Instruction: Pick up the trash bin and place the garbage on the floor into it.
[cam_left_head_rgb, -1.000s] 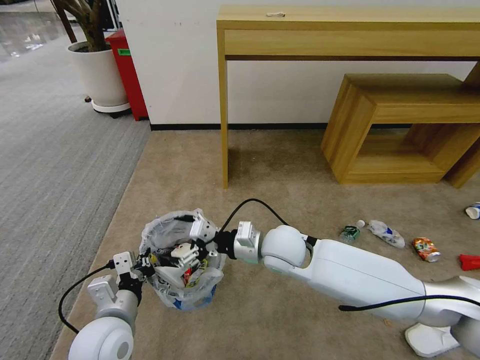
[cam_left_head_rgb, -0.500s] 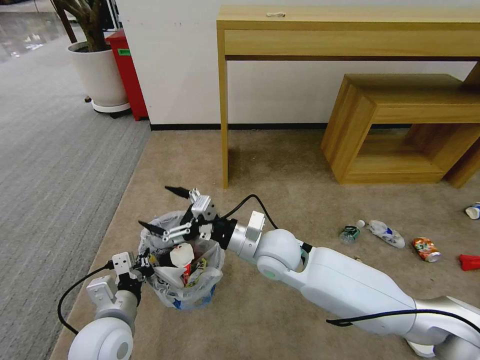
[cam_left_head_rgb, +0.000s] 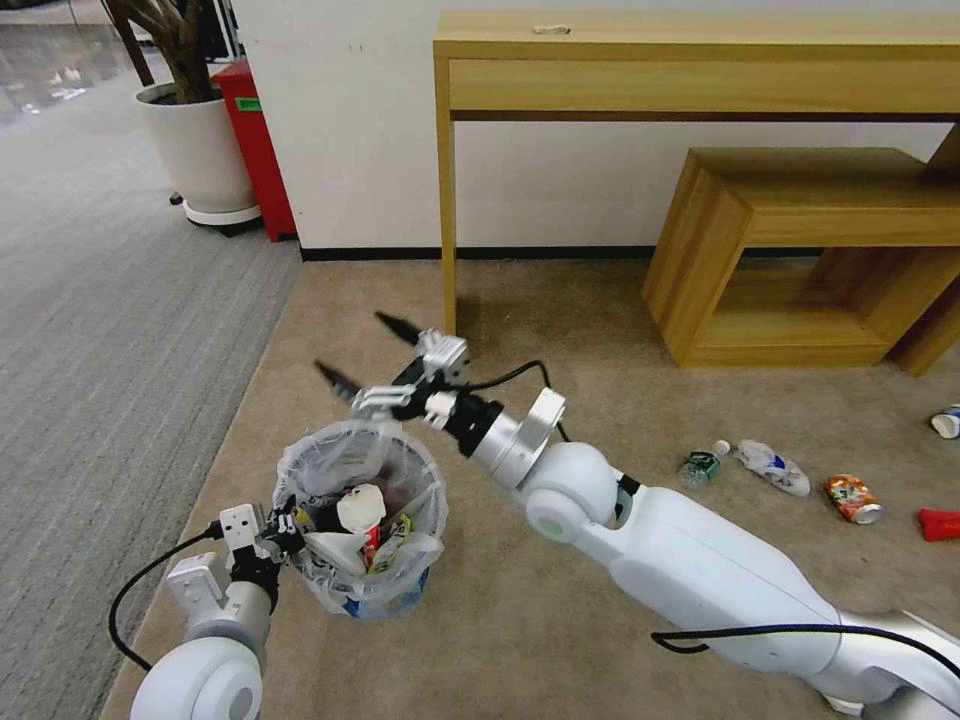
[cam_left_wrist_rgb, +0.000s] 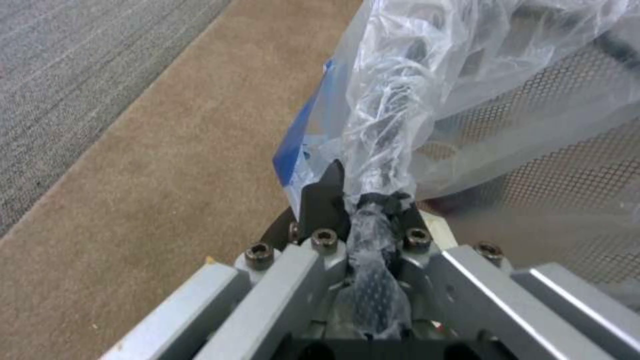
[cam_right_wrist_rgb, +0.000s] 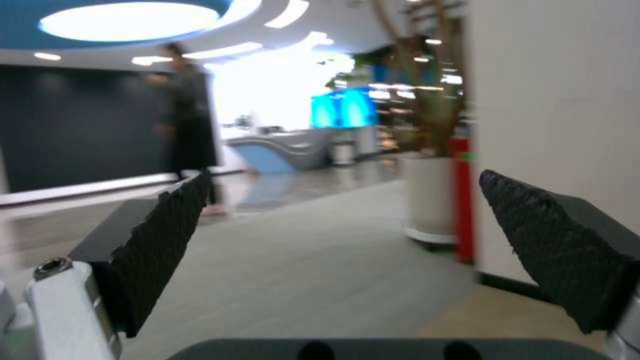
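An office lobby: a light wooden console desk (cam_left_head_rgb: 700, 60) against the white wall at upper right, a white potted plant (cam_left_head_rgb: 195, 140) at upper left, grey ribbed carpet (cam_left_head_rgb: 110, 330) meeting beige carpet (cam_left_head_rgb: 560, 330), a curved reception counter (cam_right_wrist_rgb: 280, 152) beyond.

My head camera looks forward and down over the tan carpet (cam_left_head_rgb: 560, 330), taking in both my arms. My left wrist camera sits right against the trash bin (cam_left_wrist_rgb: 467, 115), along its bagged wall, with carpet beside it (both also in the head view). My right wrist camera faces level, across the room toward the white planter (cam_right_wrist_rgb: 430, 200), which the head view shares.
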